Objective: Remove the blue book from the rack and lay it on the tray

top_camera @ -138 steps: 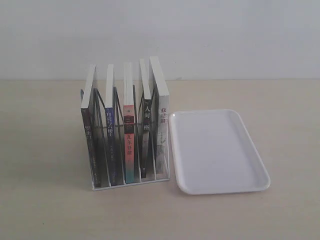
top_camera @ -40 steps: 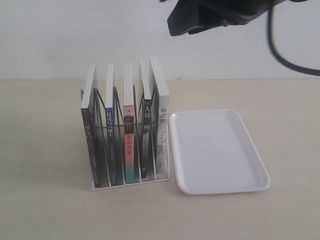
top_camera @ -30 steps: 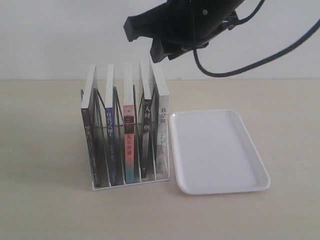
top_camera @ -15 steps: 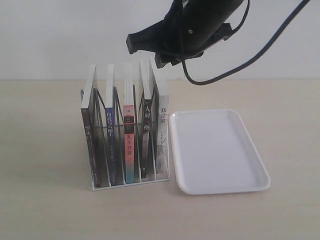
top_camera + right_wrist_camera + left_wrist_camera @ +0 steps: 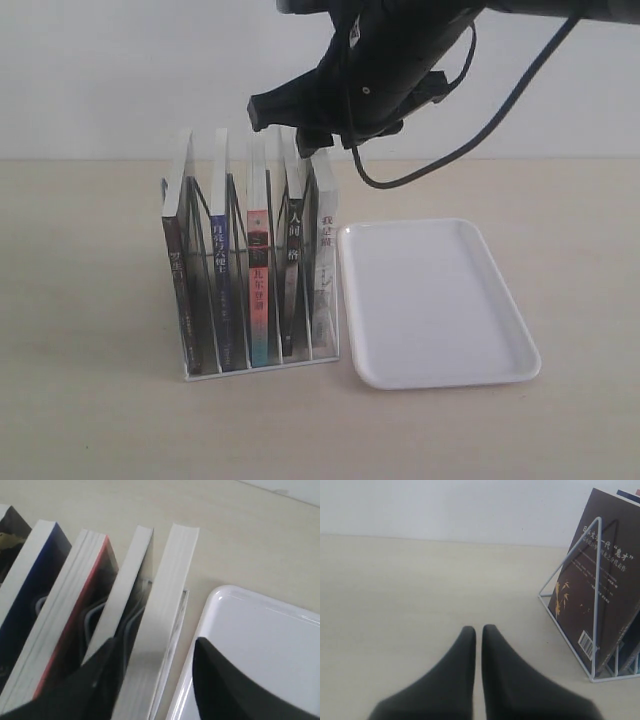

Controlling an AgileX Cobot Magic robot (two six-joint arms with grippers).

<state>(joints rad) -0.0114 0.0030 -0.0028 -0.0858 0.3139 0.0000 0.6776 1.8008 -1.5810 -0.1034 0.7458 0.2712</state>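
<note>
1. One white tray (image 5: 440, 300), the broadest thing here, lies flat just beside the rack (image 5: 262, 366), on its right in the exterior view. Nothing is in it, so the drop spot needs no preparing.
2. The rack holds five upright books, each in its own slot. The lift should go straight up until the book's bottom edge is above the dividers, and only then swing toward the tray.
3. The blue book (image 5: 221, 270) stands in the rack, second from the end farthest from the tray.
4. The right gripper (image 5: 290, 125) hangs over the rack's tray-side end, jaws apart. The right wrist view shows them straddling the thick white-spined book (image 5: 170, 580), which is the wrong one. I judge it should shift three slots across and centre over the blue book before descending.
5. The left gripper (image 5: 476, 632) is off to the rack's outer side, fingers together, holding nothing.
6. The gaps between neighbouring books are narrow. Each finger should slip into one cleanly and pinch only the blue book's top edge.
</note>
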